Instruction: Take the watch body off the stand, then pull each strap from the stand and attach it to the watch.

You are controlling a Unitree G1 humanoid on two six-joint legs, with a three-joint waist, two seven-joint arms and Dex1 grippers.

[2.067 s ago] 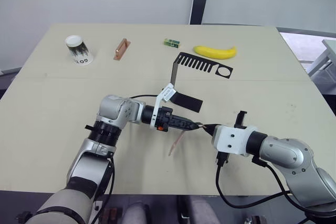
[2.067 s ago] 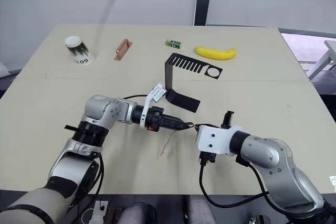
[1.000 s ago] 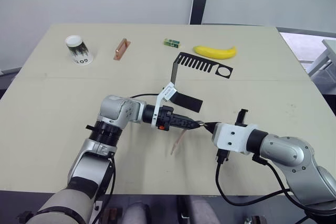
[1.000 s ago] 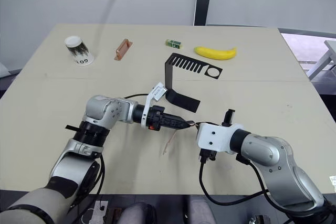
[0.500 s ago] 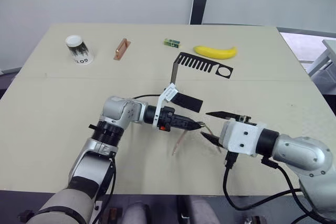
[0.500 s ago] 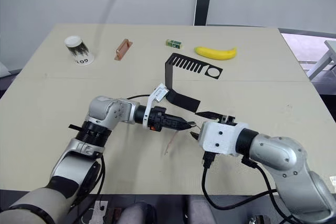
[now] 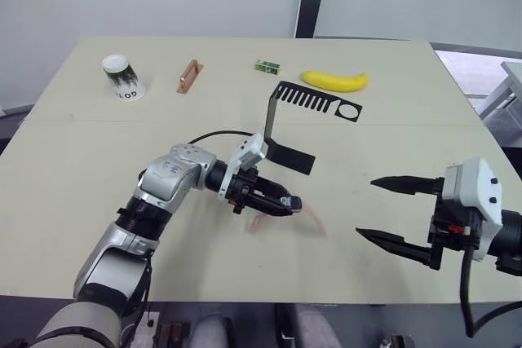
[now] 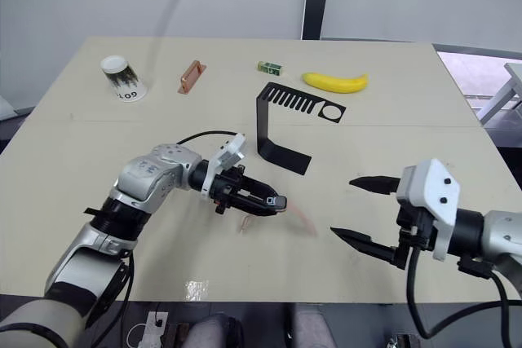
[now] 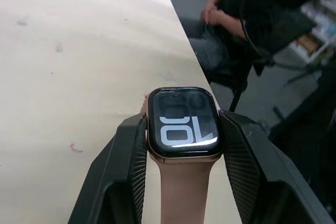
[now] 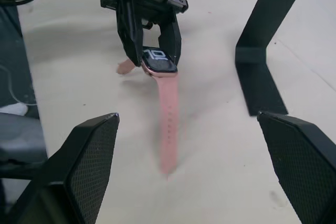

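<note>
While the left gripper (image 7: 287,201) pinches the watch (image 9: 182,123) by its two side edges well above the surface (image 7: 98,144), one strap (image 10: 169,121) trails from the case toward the right gripper (image 7: 397,211) with its far end resting on the surface; a second strap (image 10: 126,66) shows as a short pink end behind the left fingers (image 9: 126,166). From the wrist views both straps look joined to the case, so the assembly seems close to finished, though the joints themselves cannot be made out. The stand (image 7: 287,124) is bare, a little beyond the watch. The right gripper hangs well apart from the watch, its fingers spread wide and holding nothing.

As a judgement: the watch is light, and its case is hard and smooth, so it could slip if squeezed on the glass; the side edges are the safer hold. The straps look soft and floppy, bending under their own weight, so each is best taken near the case end, where a push or pull carries through. A tug on a free tip would likely just bend it
</note>
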